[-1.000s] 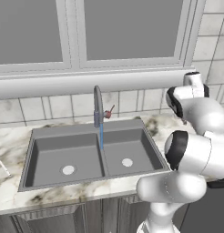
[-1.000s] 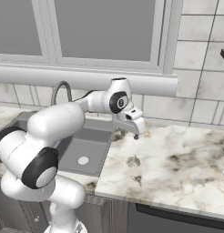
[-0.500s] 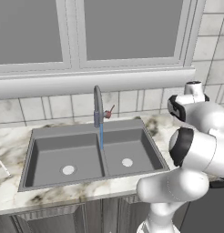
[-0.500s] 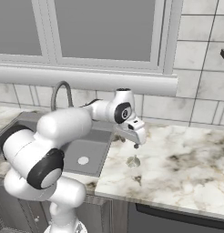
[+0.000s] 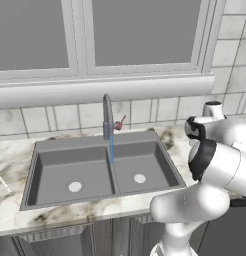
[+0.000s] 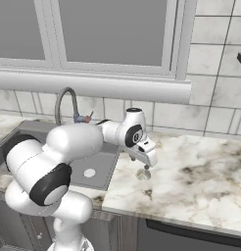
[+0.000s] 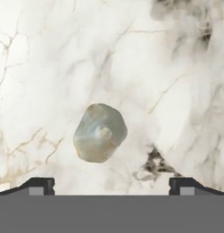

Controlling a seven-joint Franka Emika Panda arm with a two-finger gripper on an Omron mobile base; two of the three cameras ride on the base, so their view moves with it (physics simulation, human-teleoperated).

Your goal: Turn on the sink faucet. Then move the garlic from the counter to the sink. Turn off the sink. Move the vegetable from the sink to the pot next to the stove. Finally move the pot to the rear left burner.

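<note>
Garlic (image 7: 100, 132) on the marble counter (image 6: 201, 181), right of the sink (image 5: 95, 172), lying between the lines of the 2 spread jaws but ahead of the tips, untouched. Gripper (image 6: 145, 168) pointing down just above the bulb (image 6: 142, 174), nothing pinched. Fingertips (image 7: 41, 185) well apart at either side of the hand view, bulb nearer the left one. Counter around the garlic bare marble with grey veining, nothing between jaws and bulb. Faucet (image 5: 108, 120) at the back of the sink, thin blue stream (image 5: 111, 149) falling from the spout onto the divider between the 2 basins. Small red handle (image 5: 119, 123) just right of the faucet. From the left base view, garlic hidden behind the arm. Bulb's cloves too blurred to make out.
</note>
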